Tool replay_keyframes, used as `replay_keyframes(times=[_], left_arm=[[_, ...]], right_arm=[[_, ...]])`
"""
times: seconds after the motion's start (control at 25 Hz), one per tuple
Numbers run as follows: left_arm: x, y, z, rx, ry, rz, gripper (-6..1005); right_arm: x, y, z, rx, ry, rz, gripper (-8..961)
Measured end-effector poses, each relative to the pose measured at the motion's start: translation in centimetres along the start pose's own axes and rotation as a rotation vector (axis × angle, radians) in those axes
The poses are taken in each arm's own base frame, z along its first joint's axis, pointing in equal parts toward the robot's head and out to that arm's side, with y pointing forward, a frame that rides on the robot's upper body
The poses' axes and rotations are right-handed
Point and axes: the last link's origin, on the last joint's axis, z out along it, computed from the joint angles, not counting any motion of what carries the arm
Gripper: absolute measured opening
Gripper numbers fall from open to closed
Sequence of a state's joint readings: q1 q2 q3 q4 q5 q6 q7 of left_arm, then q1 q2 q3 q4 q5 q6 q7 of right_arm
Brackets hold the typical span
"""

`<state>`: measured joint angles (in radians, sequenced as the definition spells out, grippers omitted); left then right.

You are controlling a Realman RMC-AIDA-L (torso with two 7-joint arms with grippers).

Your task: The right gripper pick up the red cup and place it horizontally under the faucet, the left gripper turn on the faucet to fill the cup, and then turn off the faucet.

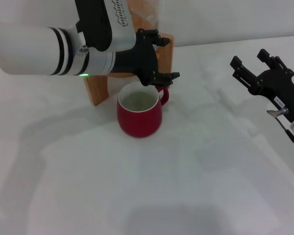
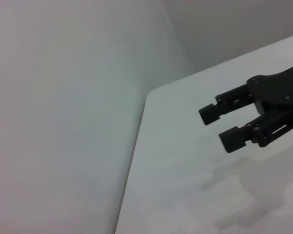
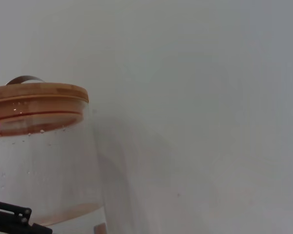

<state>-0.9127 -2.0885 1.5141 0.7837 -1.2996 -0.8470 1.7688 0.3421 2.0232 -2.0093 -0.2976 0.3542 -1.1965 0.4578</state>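
The red cup [image 1: 139,116] stood upright on the white table, white inside, handle turned to the right. The faucet was hidden behind the left arm.

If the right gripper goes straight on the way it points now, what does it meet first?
Probably nothing close: the right gripper, open, points up and away over the bare white table toward the back wall. Depth is unclear.

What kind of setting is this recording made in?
Probably a lab test bench, not a kitchen: a bare white table, blank wall, and only a red cup and a glass jar on a wooden stand.
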Motion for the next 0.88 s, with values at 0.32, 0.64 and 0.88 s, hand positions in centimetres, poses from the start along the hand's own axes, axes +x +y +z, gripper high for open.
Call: replay_keyframes(times=[0.32, 0.64, 0.88], left_arm=[[-0.1, -0.1, -0.1, 0.007, -0.002, 0.001, 826], [0.2, 0.1, 0.0, 0.000, 0.015, 0.003, 826], [1.0, 1.4, 0.1, -0.026, 0.066, 0.010, 827]], right_arm=[[0.0, 0.0, 0.0, -0.002, -0.001, 0.001, 835], [0.0, 0.0, 0.0, -0.002, -0.002, 0.001, 835], [0.0, 0.0, -0.1, -0.001, -0.001, 0.001, 836]])
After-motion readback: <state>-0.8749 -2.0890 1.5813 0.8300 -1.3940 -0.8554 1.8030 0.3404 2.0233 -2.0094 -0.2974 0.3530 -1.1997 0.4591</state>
